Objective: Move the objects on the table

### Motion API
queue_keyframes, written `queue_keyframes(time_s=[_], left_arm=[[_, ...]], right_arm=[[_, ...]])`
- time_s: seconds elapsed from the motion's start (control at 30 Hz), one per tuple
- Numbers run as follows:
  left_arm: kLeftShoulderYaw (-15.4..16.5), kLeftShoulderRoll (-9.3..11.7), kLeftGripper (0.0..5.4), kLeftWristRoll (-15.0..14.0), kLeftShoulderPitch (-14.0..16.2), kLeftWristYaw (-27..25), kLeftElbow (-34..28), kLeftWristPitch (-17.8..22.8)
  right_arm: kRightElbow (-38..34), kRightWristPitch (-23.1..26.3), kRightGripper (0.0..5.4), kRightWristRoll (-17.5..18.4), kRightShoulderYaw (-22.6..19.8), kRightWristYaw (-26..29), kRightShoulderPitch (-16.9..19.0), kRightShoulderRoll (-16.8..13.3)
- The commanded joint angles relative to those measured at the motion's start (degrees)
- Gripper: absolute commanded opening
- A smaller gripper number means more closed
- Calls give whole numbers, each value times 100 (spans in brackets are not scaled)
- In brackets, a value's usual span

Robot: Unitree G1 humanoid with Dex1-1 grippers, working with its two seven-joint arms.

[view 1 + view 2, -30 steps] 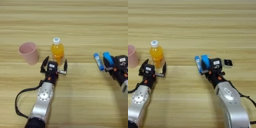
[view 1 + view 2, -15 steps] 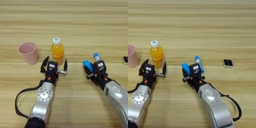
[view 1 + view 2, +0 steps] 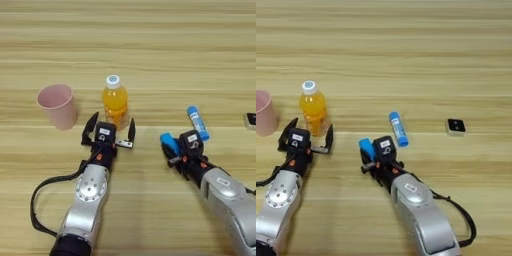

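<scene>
No writing can be read on anything. The left gripper (image 3: 110,131) reaches toward twelve o'clock, fingers spread around the base of the orange-juice bottle (image 3: 115,100); the pink cup (image 3: 58,106) stands at its nine o'clock. The right gripper (image 3: 172,147) lies low on the table (image 3: 150,45), angled toward eleven o'clock — pinching the blue flat bar (image 3: 170,141). The blue tube (image 3: 198,121) lies at its one o'clock, the beige square (image 3: 456,126) beyond at three.

My two arms are rounded silver shells. Each ends in a black gripper, left gripper (image 3: 110,131) and right gripper (image 3: 377,154), with small white labels, orange spots and black cables trailing behind.
</scene>
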Motion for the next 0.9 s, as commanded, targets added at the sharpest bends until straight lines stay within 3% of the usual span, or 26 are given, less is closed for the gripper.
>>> queue_keyframes(time_s=[0.03, 0.23, 0.9], left_arm=[[-23, -17, 540, 42, -27, 19, -7, 51], [-22, -11, 540, 36, -24, 14, -19, 57], [-45, -21, 540, 43, -49, 24, 33, 36]], right_arm=[[95, -55, 140, -45, 29, 43, -82, 26], [117, -72, 140, -54, 55, 61, -88, 13], [75, -956, 358, -275, -7, 87, -172, -56]])
